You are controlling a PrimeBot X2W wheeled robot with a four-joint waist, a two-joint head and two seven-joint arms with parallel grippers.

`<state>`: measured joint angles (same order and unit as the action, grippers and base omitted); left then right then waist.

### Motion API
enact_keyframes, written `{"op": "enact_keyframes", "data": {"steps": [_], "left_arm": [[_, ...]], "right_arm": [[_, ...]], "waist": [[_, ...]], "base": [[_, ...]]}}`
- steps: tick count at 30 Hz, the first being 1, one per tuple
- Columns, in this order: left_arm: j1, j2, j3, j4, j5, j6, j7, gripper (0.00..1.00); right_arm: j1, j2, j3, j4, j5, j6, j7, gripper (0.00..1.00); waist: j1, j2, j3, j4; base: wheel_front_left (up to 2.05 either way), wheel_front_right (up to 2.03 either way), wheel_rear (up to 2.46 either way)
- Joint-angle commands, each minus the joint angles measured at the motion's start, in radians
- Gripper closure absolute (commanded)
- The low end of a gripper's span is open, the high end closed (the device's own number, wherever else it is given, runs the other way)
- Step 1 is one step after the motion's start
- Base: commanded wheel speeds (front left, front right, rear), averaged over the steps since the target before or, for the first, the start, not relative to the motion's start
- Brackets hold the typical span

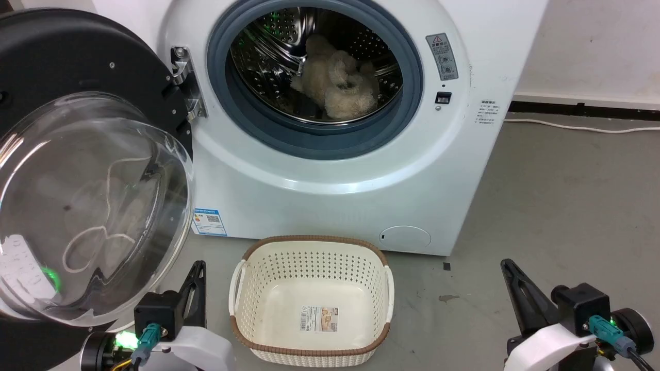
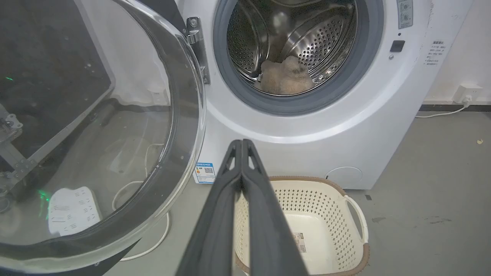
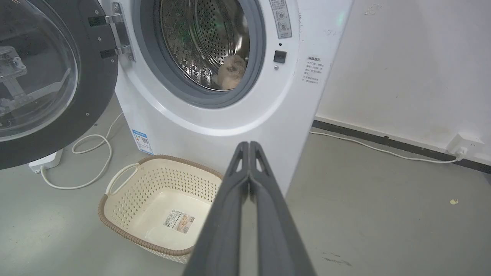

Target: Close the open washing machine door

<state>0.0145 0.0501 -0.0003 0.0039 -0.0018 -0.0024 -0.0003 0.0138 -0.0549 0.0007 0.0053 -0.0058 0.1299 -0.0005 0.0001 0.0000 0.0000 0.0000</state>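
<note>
The white washing machine (image 1: 361, 170) stands ahead with its round steel drum exposed. Its door (image 1: 67, 62) hangs wide open at the left on a metal hinge (image 1: 185, 82), black rim and bulging glass bowl (image 1: 87, 206) facing me. The door (image 2: 96, 126) fills the left of the left wrist view, and the door (image 3: 92, 84) shows at the left of the right wrist view. My left gripper (image 1: 198, 265) sits low beside the bowl's lower edge, shut and empty. Its tips (image 2: 241, 142) are pressed together. My right gripper (image 1: 505, 264) rests at the lower right, shut (image 3: 249, 145) on nothing, far from the door.
A cream perforated basket (image 1: 242, 288) with a brown rim sits on the grey floor before the machine, between my grippers. A beige fluffy item (image 1: 340, 82) lies in the drum. A white power strip (image 2: 73, 209) and cable (image 3: 92, 161) lie under the door. A wall runs on the right.
</note>
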Motion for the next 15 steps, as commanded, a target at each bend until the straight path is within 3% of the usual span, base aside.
{"op": "enact_keyframes", "data": {"steps": [1,3,4,15], "left_arm": [[-0.015,0.0,0.0,-0.004,0.002,0.002,0.0,1.0],[-0.015,0.0,0.0,-0.004,0.002,0.002,0.0,1.0],[0.0,0.0,0.0,0.0,0.0,0.0,0.0,0.0],[-0.003,0.0,-0.008,0.004,0.001,-0.001,-0.015,0.0]], "right_arm": [[-0.014,0.005,-0.001,-0.005,0.006,0.001,0.0,1.0],[-0.014,0.005,-0.001,-0.005,0.006,0.001,0.0,1.0],[0.0,0.0,0.0,0.0,0.0,0.0,0.0,0.0],[0.005,-0.001,-0.006,0.006,0.016,0.0,-0.015,0.0]], "waist": [[-0.0001,0.0,0.0,0.0],[-0.0001,0.0,0.0,0.0],[-0.0001,0.0,0.0,0.0],[-0.0001,0.0,0.001,0.002]], "base": [[0.0,0.0,0.0],[0.0,0.0,0.0],[0.0,0.0,0.0],[0.0,0.0,0.0]]}}
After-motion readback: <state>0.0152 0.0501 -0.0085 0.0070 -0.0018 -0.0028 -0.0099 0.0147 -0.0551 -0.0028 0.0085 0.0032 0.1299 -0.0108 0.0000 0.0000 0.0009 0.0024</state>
